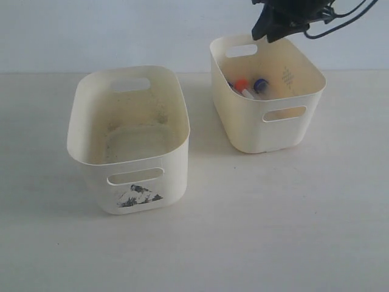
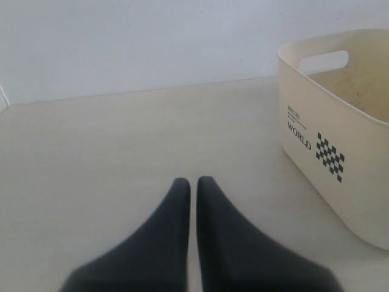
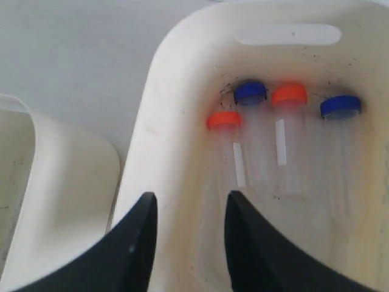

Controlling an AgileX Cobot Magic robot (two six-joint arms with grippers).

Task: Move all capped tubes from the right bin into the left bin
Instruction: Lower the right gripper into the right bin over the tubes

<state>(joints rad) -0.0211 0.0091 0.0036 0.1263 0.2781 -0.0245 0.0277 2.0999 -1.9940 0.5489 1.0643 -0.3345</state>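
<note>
The right bin [image 1: 252,125] stands at the back right, its dotted diamond mark on an inner wall. Clear capped tubes lie on its floor; in the right wrist view I see two orange-red caps [image 3: 289,94] and two blue caps [image 3: 250,92], some perhaps reflections. The exterior view shows one orange-red cap [image 1: 241,84] and one blue cap [image 1: 261,84]. My right gripper [image 3: 189,204] hangs open above this bin [image 3: 182,73], clear of the tubes, holding nothing. The left bin [image 1: 146,182], with its torn sticker, holds no tubes. My left gripper [image 2: 193,180] is shut and empty over the table.
The left bin's side [image 2: 340,128] carries a "WORLD" print and a checker patch, to one side of the left gripper. Pale tabletop [image 1: 255,231] stretches in front of both bins. A light wall [image 1: 121,30] runs behind them. Black cables [image 1: 340,15] trail from the right arm.
</note>
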